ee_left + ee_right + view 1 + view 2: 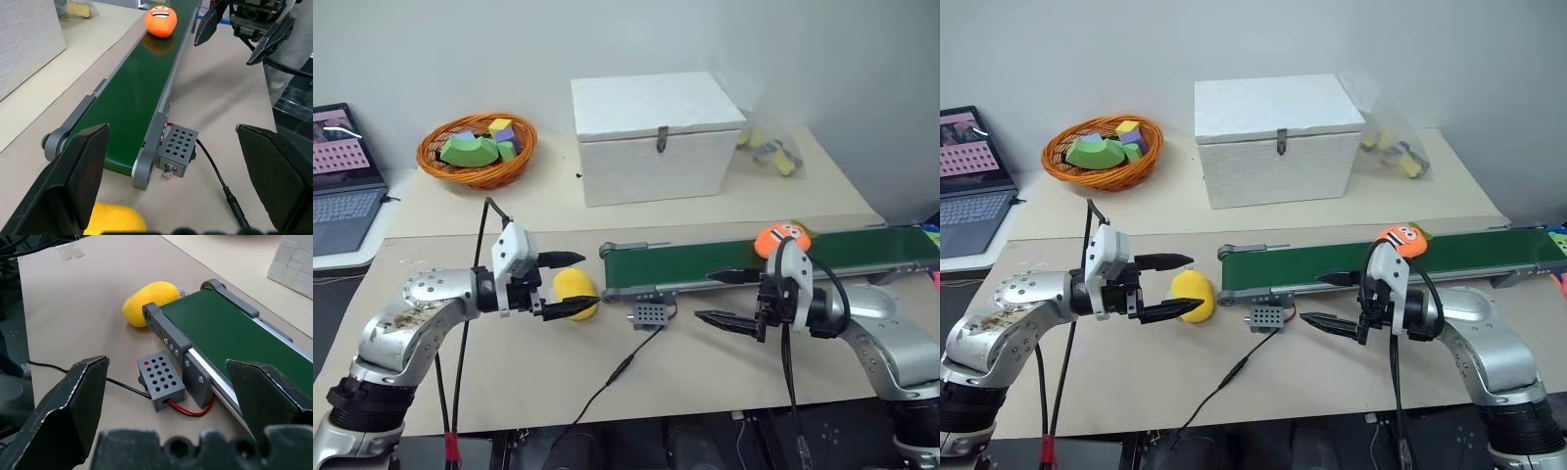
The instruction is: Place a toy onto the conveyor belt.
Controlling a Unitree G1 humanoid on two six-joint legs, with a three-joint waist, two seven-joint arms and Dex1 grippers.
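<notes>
Orange and egg-shaped, the toy already lay on the dark green conveyor belt, face showing, near the belt's middle, so the placing looked done. Both claws were released and empty: the left gripper hung with jaws spread near the yellow plush that sat on the table just off the belt's end roller, and the right gripper stood spread in front of the belt, apart from the toy. Nothing seemed left but to draw the arms clear.
</notes>
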